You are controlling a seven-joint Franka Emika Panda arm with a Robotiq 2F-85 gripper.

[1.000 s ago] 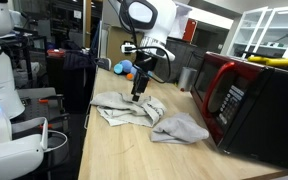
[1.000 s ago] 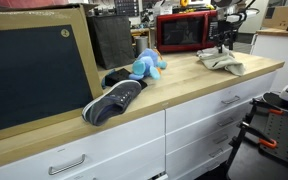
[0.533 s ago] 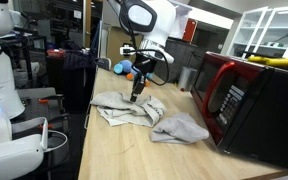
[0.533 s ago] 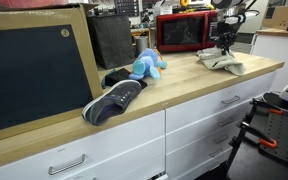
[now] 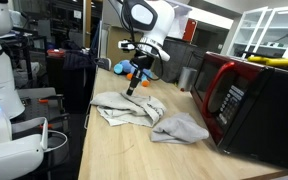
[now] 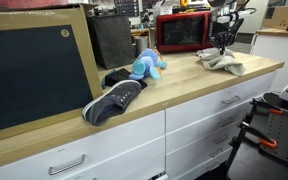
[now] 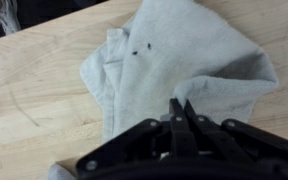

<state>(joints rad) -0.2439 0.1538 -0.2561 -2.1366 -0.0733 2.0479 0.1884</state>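
Observation:
My gripper (image 7: 181, 103) is shut, its two black fingers pressed together on a small peak of the pale grey towel (image 7: 189, 50) that lies crumpled on the wooden counter (image 7: 29, 95). In both exterior views the gripper (image 5: 134, 88) (image 6: 222, 43) hangs just over the towel (image 5: 119, 103) (image 6: 222, 63), pointing down. A second grey towel (image 5: 181, 128) lies apart from it, closer to the microwave. How much cloth sits between the fingers is hidden by the gripper body.
A red and black microwave (image 5: 249, 100) (image 6: 182, 32) stands beside the towels. A blue plush toy (image 6: 147, 66) and a dark shoe (image 6: 114, 100) lie further along the counter. A large black-panelled frame (image 6: 34, 70) leans behind them. A white robot (image 5: 2, 90) stands off the counter's edge.
The jaws have gone from open to shut on the towel's fold. The gripper has sunk slightly into the cloth.

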